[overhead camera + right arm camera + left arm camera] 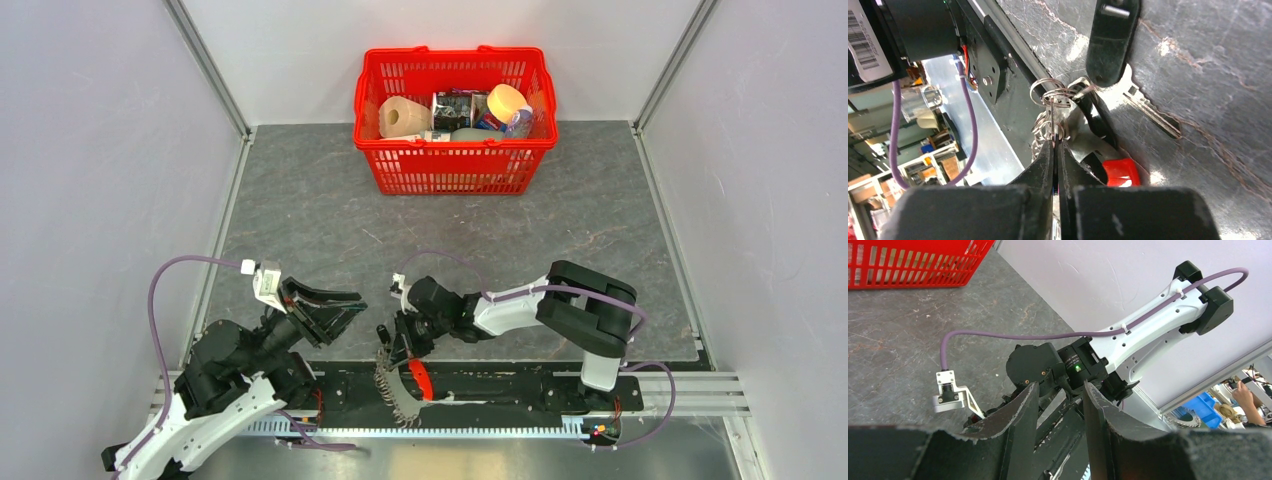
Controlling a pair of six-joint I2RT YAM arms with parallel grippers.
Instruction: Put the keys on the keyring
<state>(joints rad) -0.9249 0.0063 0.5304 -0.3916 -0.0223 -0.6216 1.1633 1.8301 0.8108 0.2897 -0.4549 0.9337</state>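
Note:
The keyring (pixel 1050 97), a bunch of silvery rings and chain with a bright red strap (pixel 1120 171), lies at the table's near edge, partly over the black base plate. My right gripper (pixel 1054 143) is shut on one thin ring of it, which stands up between the jaws. The key (pixel 1147 106) has a black head (pixel 1110 40) and a silvery blade flat on the table just beyond the rings. From above, the right gripper (pixel 402 345) is over the keyring (pixel 417 381). My left gripper (pixel 347 310) hovers open to its left, holding nothing; its fingers (pixel 1018 412) point at the right arm.
A red basket (pixel 455 165) with a paper roll, packets and a bottle stands at the back of the grey table. The black base plate (pixel 500 385) and a toothed rail run along the near edge. Walls close in on both sides.

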